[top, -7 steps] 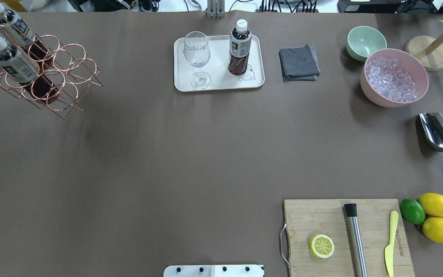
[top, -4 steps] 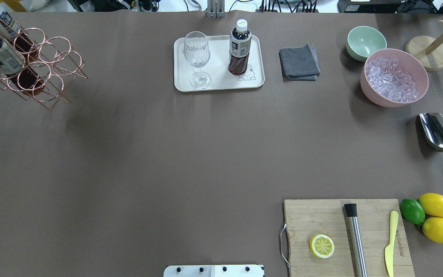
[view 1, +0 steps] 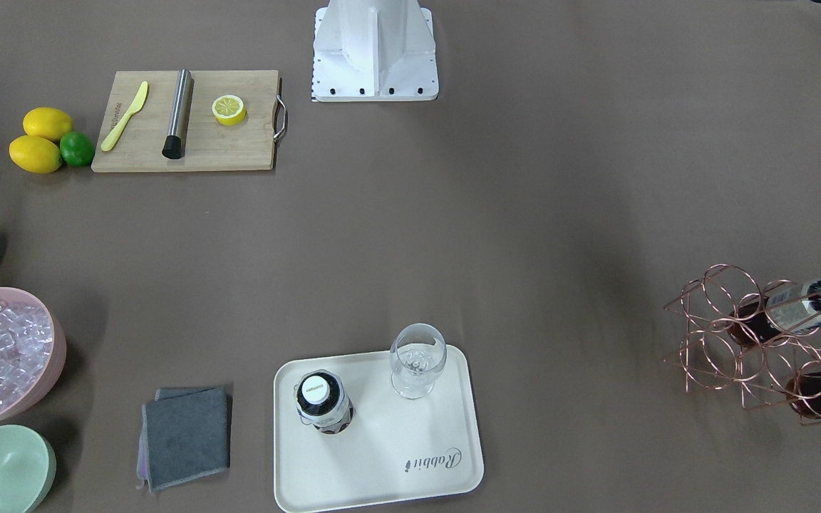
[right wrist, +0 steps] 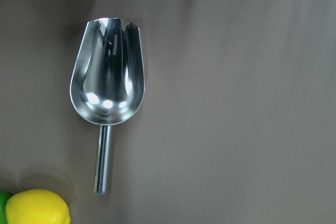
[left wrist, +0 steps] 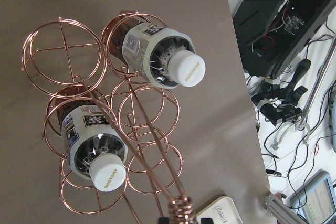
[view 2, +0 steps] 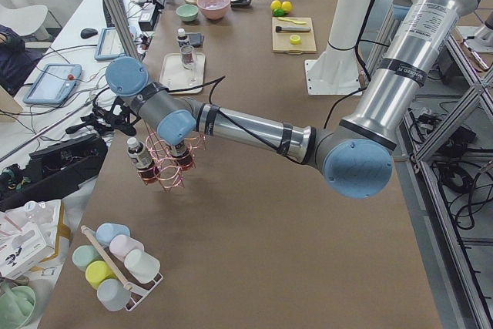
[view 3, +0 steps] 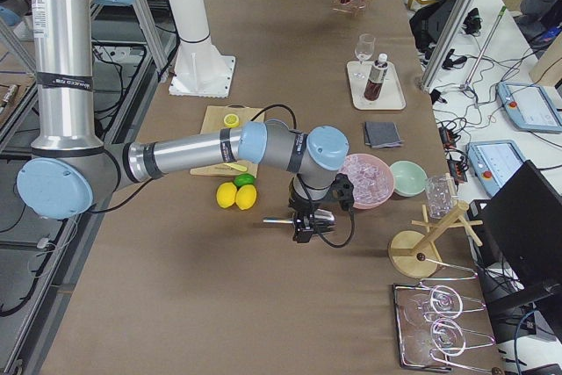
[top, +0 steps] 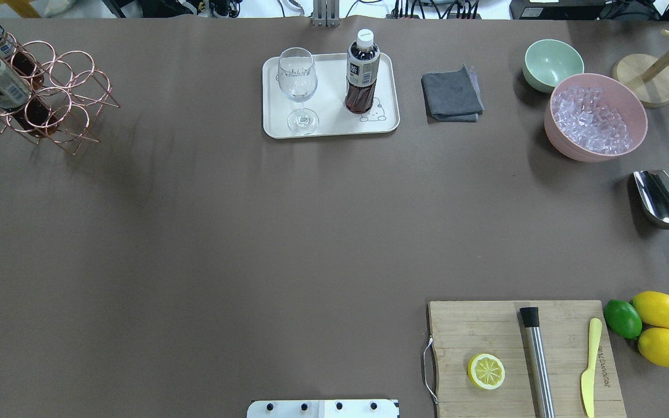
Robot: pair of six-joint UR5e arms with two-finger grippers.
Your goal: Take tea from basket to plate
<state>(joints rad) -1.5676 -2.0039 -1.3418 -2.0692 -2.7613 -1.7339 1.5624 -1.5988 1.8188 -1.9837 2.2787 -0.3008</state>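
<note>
L gripper [left wrist: 181, 217] holds basket [top: 44, 96] w/ 2 teas [left wrist: 157, 59]; plate [top: 328, 125], 1 tea [top: 362, 72].

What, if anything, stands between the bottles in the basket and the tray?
Nothing visible lies on the table between the basket and the tray. On the tray itself stand a wine glass and one bottle.

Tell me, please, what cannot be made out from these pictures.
Left hand: seen in the exterior left view, half hidden by its own wrist, and just its fingertips in the left wrist view; open or shut is unclear.
Right hand: small and dark in the exterior right view; its state is unclear.
Basket: cut off by the overhead view's left edge and the front-facing view's right edge.
Tea on the plate: label print is too small to read in any view.
</note>
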